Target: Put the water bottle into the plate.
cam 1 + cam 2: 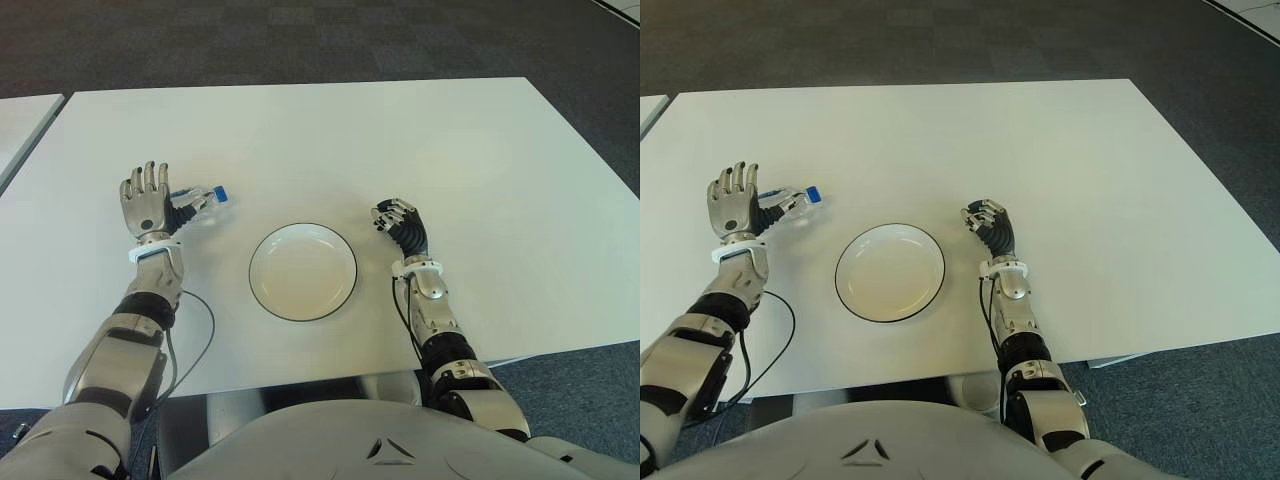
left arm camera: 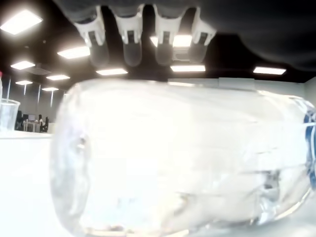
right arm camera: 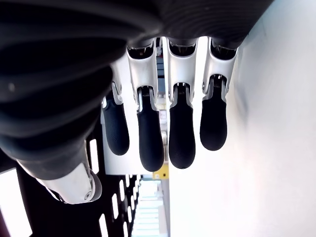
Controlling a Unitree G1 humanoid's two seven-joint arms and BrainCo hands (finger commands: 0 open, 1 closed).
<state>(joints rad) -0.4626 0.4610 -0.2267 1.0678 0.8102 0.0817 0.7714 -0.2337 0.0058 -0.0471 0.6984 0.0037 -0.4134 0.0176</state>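
A clear water bottle with a blue cap lies on its side on the white table, left of the plate. The plate is white with a dark rim and holds nothing. My left hand stands at the bottle's base end with its fingers stretched out and spread, the thumb against the bottle's side. In the left wrist view the bottle fills the picture and the fingers stand straight above it, not wrapped around it. My right hand shows right of the plate, loosely bent, holding nothing.
A thin black cable loops on the table beside my left forearm. A second table's edge shows at the far left. Dark carpet lies beyond the table's far edge.
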